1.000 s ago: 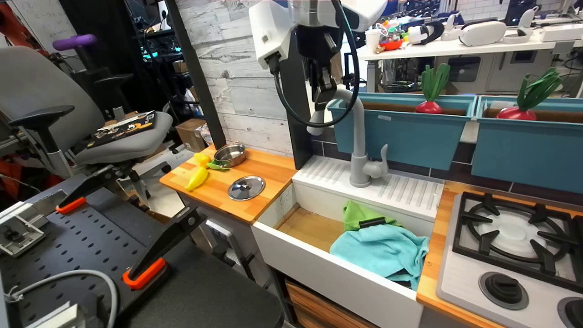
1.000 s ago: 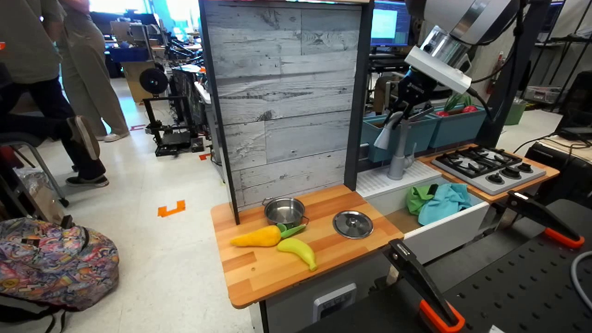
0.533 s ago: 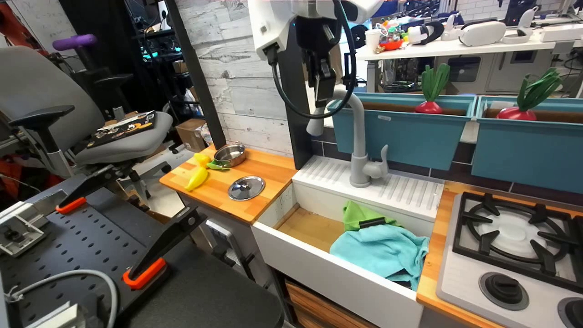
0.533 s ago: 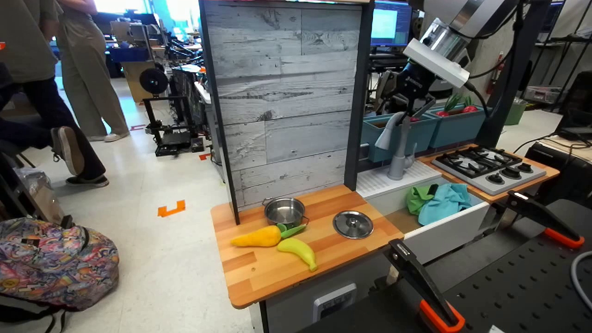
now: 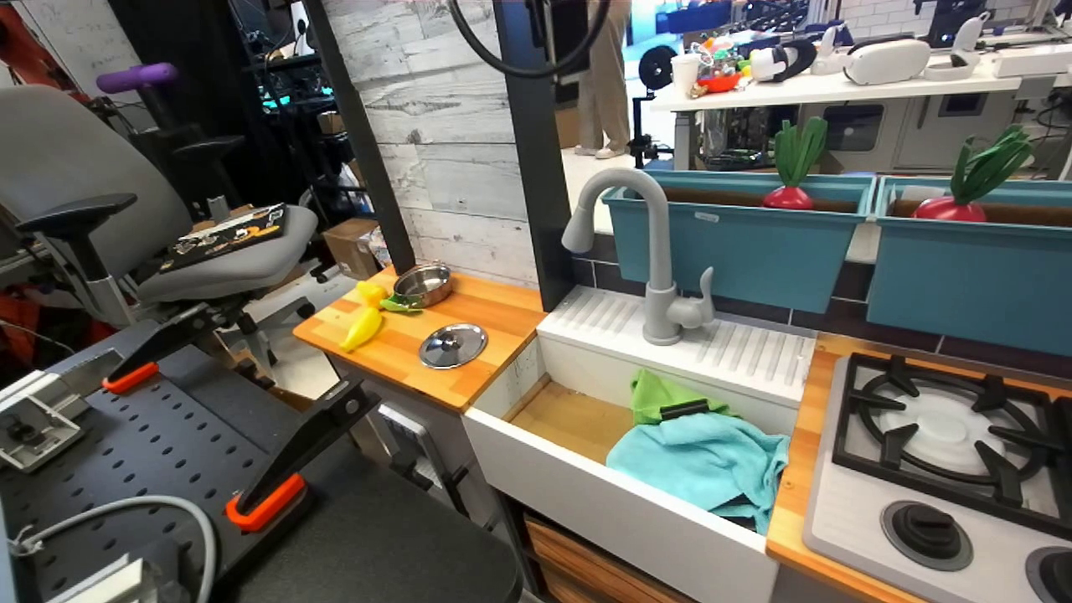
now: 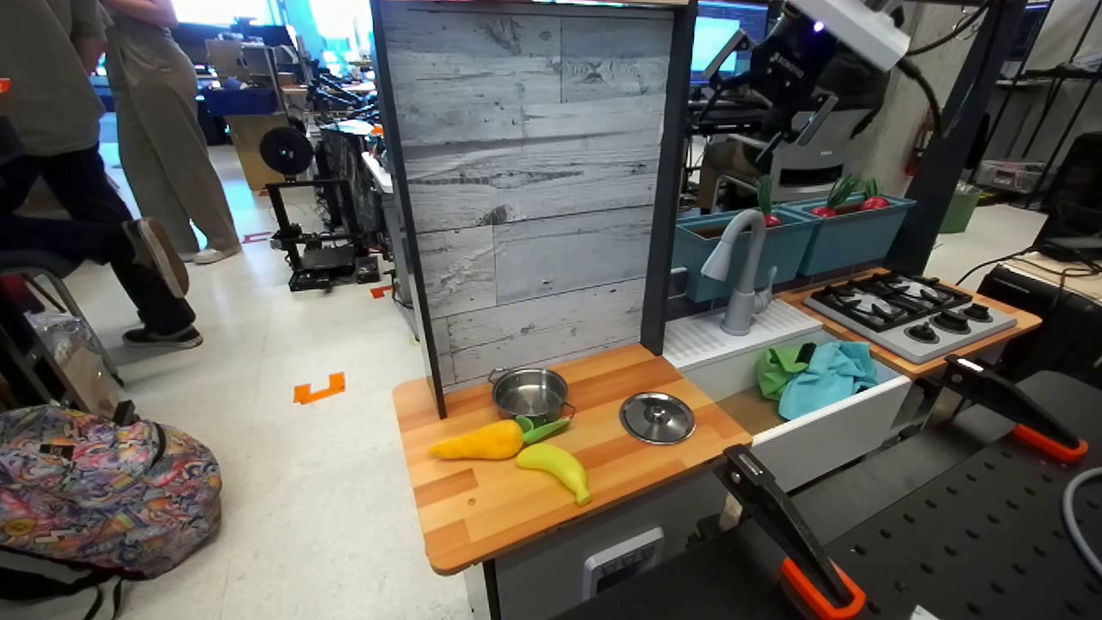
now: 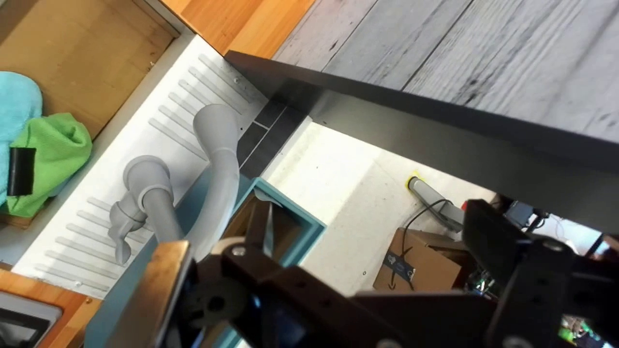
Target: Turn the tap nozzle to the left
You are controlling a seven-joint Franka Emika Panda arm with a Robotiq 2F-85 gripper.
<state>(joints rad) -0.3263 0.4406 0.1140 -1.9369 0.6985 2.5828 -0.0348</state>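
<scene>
Though in wrist view, nozzle (image 7: 224,179) partly behind hand (image 7: 324,237).

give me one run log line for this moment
gripper: open, empty, above and clear of tap nozzle | outlet head: toward plank panel | sink: holds green cloth, blue cloth

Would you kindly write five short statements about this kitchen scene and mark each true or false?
1. The turquoise cloth lies in the sink. True.
2. The gripper is clamped on the tap nozzle. False: it is open and apart from the tap nozzle.
3. The tap nozzle curves away from the stove. True.
4. The lid covers the pot. False: it lies beside the pot on the wooden counter.
5. The banana lies on the stove. False: it is on the wooden counter.
</scene>
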